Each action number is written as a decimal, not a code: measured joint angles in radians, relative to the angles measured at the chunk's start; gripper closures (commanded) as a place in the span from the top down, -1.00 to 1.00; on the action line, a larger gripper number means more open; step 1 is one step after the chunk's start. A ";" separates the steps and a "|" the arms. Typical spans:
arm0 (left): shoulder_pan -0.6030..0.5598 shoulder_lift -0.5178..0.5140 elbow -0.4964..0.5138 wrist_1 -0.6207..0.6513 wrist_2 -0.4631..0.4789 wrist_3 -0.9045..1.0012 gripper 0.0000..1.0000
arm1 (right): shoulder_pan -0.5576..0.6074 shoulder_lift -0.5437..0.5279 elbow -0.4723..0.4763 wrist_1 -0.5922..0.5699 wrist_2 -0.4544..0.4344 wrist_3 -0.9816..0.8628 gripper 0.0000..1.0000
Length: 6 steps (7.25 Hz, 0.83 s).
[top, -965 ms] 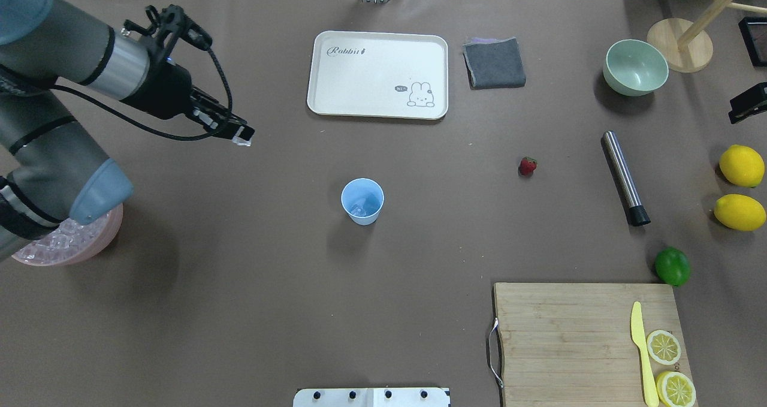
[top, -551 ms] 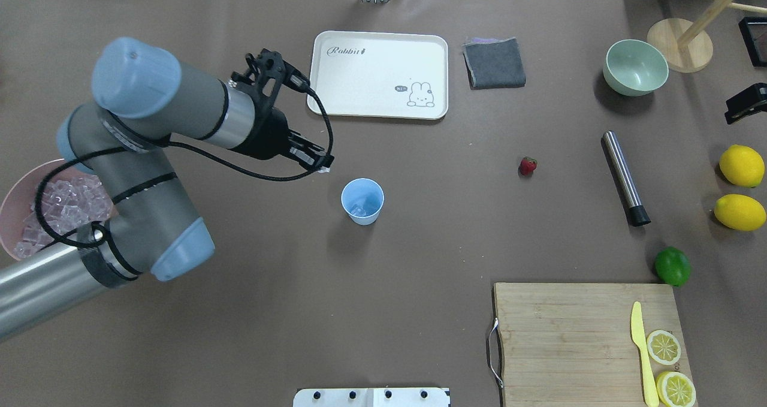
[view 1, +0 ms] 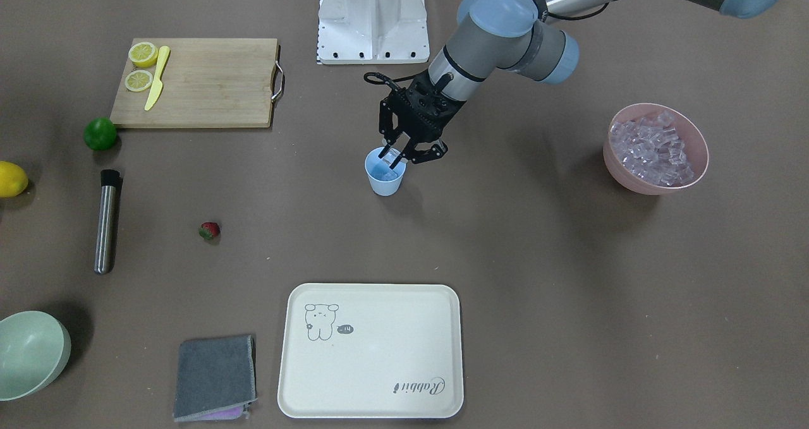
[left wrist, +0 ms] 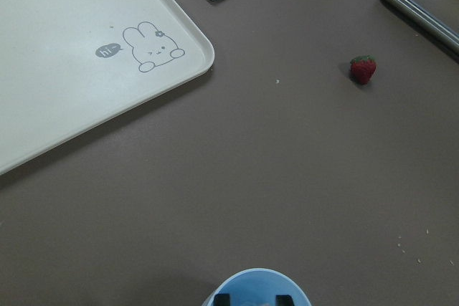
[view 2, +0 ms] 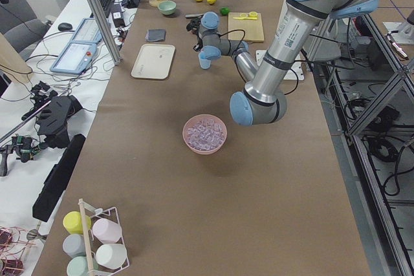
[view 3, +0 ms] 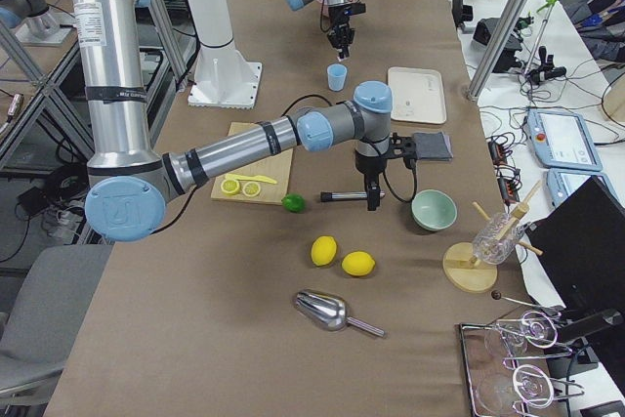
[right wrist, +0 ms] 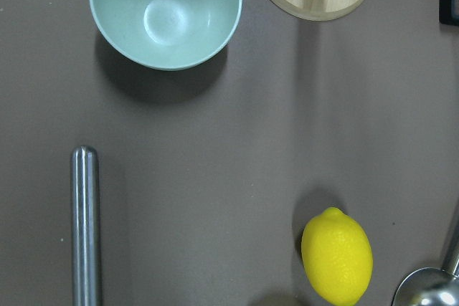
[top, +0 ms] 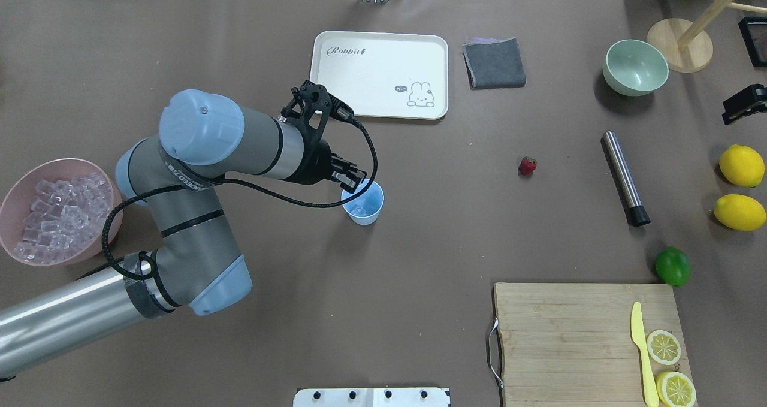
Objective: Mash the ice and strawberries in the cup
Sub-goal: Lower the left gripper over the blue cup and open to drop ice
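The left gripper [top: 355, 186] hangs over the small light-blue plastic cup [top: 375, 201] mid-tabletop, fingers narrow on a clear ice cube [view 1: 393, 158], with more ice [top: 358, 210] inside. The small red strawberry [top: 527, 166] lies toward the tabletop's right edge, not yet added, so mashing remains. The right gripper's fingers are open.

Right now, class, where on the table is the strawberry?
In the overhead view the strawberry lies on the table right of centre, between the blue cup and the steel muddler, nearer the muddler.

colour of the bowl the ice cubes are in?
Pink. The bowl holds clear ice; it shows best in the exterior front-facing view.
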<state>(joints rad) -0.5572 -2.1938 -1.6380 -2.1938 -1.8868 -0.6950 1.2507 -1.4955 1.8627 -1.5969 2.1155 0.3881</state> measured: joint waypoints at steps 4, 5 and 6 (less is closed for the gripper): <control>0.015 0.001 0.042 -0.048 0.011 0.004 0.93 | -0.001 0.001 -0.002 0.000 -0.001 0.001 1.00; 0.020 0.005 0.038 -0.056 0.011 0.003 0.93 | -0.001 0.001 -0.002 0.000 -0.002 0.000 1.00; 0.024 0.010 0.028 -0.061 0.011 0.001 0.94 | -0.001 0.001 -0.002 0.000 -0.002 0.000 1.00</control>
<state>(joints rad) -0.5332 -2.1839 -1.6096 -2.2550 -1.8761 -0.6938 1.2500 -1.4944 1.8607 -1.5969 2.1139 0.3882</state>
